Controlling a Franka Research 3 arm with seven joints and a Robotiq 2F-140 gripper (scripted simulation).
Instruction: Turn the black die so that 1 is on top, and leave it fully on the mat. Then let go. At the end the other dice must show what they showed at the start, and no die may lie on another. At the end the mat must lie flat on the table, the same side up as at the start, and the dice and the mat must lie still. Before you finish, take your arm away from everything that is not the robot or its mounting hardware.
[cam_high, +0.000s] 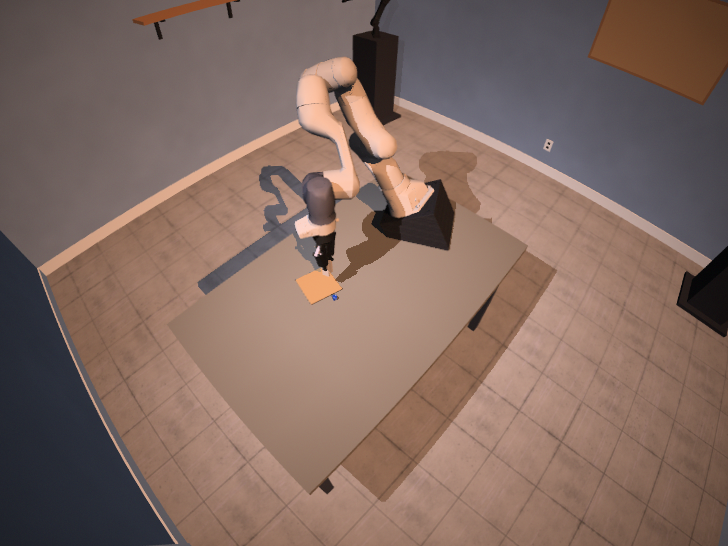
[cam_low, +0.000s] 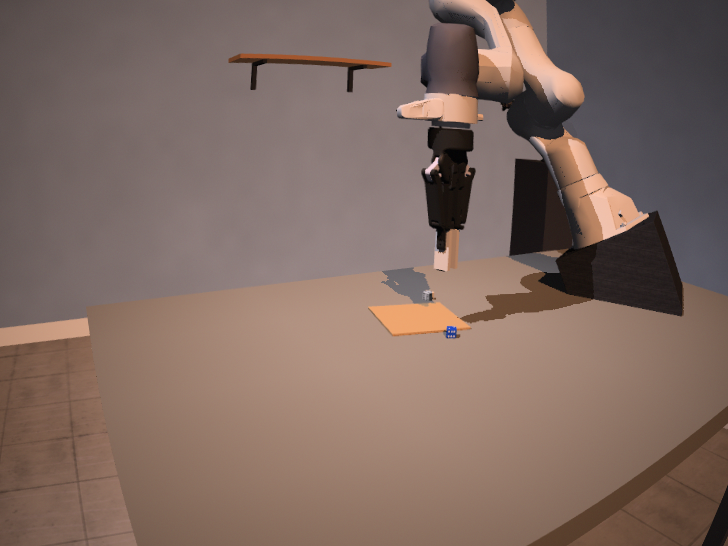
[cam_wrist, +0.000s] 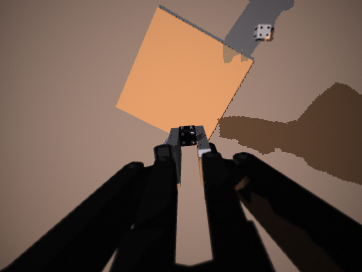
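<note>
My gripper (cam_high: 325, 272) (cam_low: 443, 265) (cam_wrist: 188, 140) is shut on the black die (cam_wrist: 187, 134). The die sits between the fingertips, with white pips facing the wrist camera; I cannot read its top face for certain. Fingers and die are in the air above the table; the top and exterior views do not show the die. The orange mat (cam_high: 316, 287) (cam_low: 411, 319) (cam_wrist: 182, 70) lies flat. The blue die (cam_high: 334, 297) (cam_low: 451, 332) is on the table beside the mat's near right corner. The white die (cam_low: 427, 295) (cam_wrist: 263, 32) is beyond the mat's far edge, four pips facing the wrist camera.
The grey-brown table (cam_high: 329, 364) (cam_low: 352, 423) carries the mat and dice. The robot's dark base block (cam_high: 432, 220) (cam_low: 623, 273) stands at the table's back right. A wall shelf (cam_high: 182, 10) (cam_low: 308, 59) hangs far behind. In the wrist view the left fingertip mostly hides the blue die.
</note>
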